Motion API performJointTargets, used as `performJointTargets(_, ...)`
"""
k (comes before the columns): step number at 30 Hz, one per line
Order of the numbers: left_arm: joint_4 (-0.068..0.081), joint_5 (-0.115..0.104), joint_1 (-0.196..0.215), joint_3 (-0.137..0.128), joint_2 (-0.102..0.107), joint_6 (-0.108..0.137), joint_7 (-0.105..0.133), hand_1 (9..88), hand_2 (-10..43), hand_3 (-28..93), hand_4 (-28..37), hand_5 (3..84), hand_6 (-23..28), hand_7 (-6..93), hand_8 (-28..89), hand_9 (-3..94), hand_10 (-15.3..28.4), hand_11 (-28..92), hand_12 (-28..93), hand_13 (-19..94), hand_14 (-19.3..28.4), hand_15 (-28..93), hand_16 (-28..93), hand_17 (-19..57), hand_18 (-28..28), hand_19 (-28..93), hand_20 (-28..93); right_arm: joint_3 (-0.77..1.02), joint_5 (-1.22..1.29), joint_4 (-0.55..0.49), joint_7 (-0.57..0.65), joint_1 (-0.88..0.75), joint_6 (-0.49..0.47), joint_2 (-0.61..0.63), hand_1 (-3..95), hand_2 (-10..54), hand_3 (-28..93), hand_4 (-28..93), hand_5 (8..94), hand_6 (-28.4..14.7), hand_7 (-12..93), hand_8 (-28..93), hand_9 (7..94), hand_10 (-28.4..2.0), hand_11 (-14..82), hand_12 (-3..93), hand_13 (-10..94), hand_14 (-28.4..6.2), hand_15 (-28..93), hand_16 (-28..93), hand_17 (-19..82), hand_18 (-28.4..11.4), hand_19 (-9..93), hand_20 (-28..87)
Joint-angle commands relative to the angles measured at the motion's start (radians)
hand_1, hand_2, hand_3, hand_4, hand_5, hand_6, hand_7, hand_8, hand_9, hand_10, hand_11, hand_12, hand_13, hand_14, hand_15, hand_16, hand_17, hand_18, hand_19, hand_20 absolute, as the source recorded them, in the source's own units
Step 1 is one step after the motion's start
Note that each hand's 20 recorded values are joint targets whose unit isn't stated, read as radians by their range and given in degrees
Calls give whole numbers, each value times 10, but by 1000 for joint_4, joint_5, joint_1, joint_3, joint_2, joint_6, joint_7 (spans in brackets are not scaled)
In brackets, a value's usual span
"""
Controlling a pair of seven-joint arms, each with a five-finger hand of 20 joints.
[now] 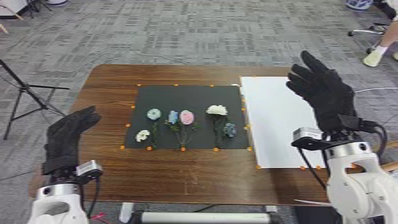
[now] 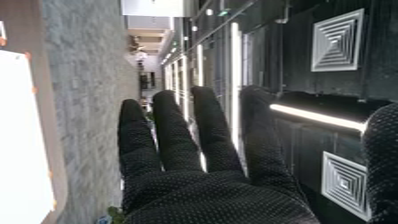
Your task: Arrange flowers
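Observation:
In the head view, my left hand is nearly closed over the table's left edge, holding nothing. My right hand is open above the white sheet's right side, its fingers straight; in the right wrist view the same hand has its fingers extended and nothing in them. Flowers lie on the dark mat: a pale blue-green one, a small white one, a blue one, a pink one, a larger white one and a dark blue one.
The brown wooden table extends around the mat, with small orange markers along the mat and sheet edges. A black tripod stands on the floor off the table's left side. Cables hang near my right wrist.

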Motion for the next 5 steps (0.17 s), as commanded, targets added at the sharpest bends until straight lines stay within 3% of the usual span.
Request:
performJointTargets(1,-3,4,-3,3,-9,-17,2,271,83,673,-283,547,17,168,-73,539,152,239,129,438,186,228,3,99,118,110,192,-7,-18,-7,-16,-5,-7,-13,53,52,701,-159,353,-11,48,-62,361,-147,31,110,255,-169,52,166,115,-167,104,216)
performJointTargets(3,-3,-4,-7,3,-9,-16,1,271,83,673,-283,547,16,169,-73,538,151,239,129,437,186,227,3,99,118,110,192,-9,-22,-7,-14,-5,-1,-13,54,49,702,-159,353,-11,47,-62,361,-146,31,110,255,-169,52,167,115,-168,104,216)
performJointTargets(5,-5,2,-6,2,-7,-16,1,272,81,674,-283,546,17,169,-74,538,151,239,129,437,186,227,4,99,119,110,192,-6,-18,-8,-12,-7,-12,-12,55,46,703,-159,353,-11,47,-62,360,-146,31,110,255,-169,52,167,116,-169,105,217)
